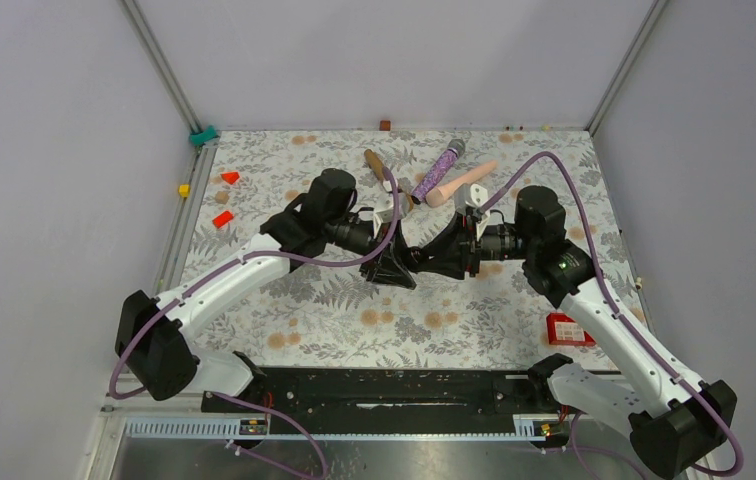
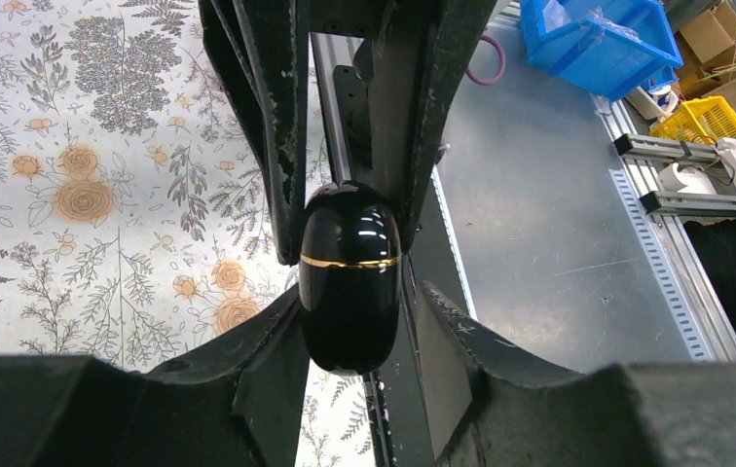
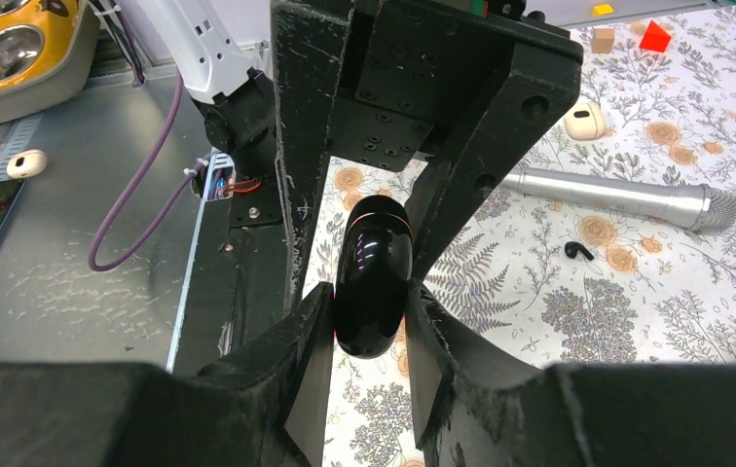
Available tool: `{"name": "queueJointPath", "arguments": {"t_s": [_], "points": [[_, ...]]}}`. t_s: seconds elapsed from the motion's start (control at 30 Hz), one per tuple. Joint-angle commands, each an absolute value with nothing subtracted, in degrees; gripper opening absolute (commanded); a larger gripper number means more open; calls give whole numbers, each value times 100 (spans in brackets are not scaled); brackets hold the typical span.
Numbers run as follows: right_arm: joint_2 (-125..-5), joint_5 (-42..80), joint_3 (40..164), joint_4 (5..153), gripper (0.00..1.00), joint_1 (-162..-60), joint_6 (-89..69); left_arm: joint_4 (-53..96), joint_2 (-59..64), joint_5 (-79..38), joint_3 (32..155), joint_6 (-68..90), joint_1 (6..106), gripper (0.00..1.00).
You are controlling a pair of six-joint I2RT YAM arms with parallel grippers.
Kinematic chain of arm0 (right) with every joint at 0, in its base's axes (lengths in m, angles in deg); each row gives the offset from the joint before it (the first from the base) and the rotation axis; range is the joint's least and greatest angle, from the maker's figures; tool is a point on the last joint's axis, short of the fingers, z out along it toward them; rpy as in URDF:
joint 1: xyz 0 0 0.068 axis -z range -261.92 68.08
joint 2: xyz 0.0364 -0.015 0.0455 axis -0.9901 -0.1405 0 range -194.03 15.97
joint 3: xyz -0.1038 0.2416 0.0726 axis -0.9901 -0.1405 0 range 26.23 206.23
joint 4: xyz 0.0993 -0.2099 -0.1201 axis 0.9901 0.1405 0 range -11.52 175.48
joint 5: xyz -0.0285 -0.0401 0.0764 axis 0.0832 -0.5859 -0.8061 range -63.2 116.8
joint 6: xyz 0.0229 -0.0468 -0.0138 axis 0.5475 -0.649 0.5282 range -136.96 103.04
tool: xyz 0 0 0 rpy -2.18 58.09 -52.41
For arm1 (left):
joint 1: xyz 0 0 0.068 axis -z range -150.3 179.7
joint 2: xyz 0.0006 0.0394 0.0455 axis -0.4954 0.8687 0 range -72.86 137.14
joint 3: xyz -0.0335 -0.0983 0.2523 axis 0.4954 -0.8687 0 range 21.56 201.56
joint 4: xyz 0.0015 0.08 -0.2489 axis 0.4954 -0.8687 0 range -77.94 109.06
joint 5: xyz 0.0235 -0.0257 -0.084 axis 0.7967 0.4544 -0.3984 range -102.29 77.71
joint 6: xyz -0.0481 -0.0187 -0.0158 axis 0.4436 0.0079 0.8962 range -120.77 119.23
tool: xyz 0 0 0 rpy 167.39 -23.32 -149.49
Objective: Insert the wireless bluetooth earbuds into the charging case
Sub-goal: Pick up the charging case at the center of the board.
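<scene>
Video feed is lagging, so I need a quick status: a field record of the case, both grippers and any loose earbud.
charging case: glossy black, gold seam, lid closed, held between both grippers
left gripper: shut on charging case
right gripper: shut on charging case
earbud: one, black, loose on the table, near the silver microphone
second earbud: not seen in any view

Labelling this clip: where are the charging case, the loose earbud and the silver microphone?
charging case (image 2: 349, 292): left wrist view, shell below gold band.
earbud (image 3: 579, 251): right wrist view, its body.
silver microphone (image 3: 603, 196): right wrist view, mid-handle.
</scene>
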State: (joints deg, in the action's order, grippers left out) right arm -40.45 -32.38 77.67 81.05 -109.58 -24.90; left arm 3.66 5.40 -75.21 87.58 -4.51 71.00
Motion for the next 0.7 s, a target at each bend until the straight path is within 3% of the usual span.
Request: {"name": "queueJointPath", "arguments": {"t_s": [0.0,0.5,0.67], "points": [[-4006,-3147,7818,8084,14,-11022,-2692,607,523,-7659,8915,-393,7162,42],[-4070,-3132,7905,8366,14,-11140,-2923,576,567,-7514,8927,-405,7189,31],[-4080,-3105,7921,8387,14,-11154,-2927,516,587,-7502,8938,-483,7217,19]]}}
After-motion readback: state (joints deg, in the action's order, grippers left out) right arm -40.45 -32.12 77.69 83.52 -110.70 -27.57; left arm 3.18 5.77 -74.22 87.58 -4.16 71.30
